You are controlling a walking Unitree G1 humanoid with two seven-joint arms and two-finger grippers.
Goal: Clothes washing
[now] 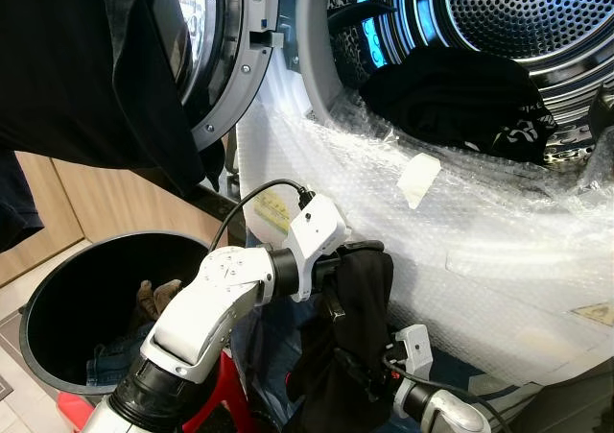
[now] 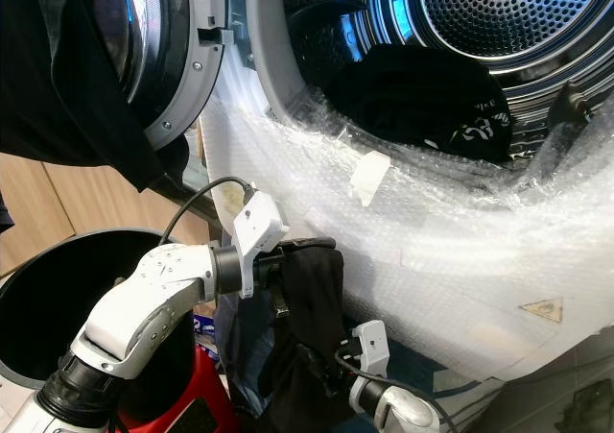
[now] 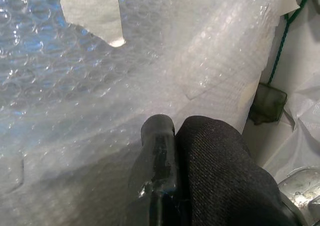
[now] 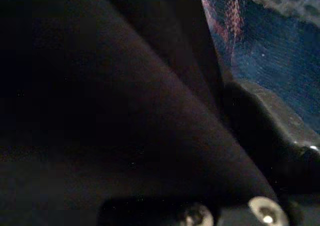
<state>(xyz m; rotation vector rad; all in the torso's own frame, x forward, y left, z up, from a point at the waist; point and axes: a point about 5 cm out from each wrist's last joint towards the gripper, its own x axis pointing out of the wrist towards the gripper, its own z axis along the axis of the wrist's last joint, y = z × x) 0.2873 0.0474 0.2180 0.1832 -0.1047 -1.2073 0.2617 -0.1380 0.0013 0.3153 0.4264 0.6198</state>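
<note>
A black garment [image 1: 360, 318] hangs in front of the washing machine, below the drum opening. My left gripper [image 1: 347, 255] is shut on its top edge; in the left wrist view one black finger [image 3: 157, 156] lies against the cloth [image 3: 220, 176]. My right gripper [image 1: 369, 368] is lower down, pushed into the hanging folds, and dark cloth [image 4: 125, 110] covers the right wrist view. Inside the steel drum [image 1: 537, 11] lies a heap of black clothes [image 1: 451, 97]. The round door [image 1: 225, 59] stands open to the left.
Bubble wrap [image 1: 480, 222] covers the washer's front under the opening. A black round basket [image 1: 43, 303] with some clothes in it [image 1: 153, 299] stands on the floor at the left. A dark cloth [image 1: 86, 68] hangs across the upper left. Blue fabric [image 1: 278, 337] lies under the garment.
</note>
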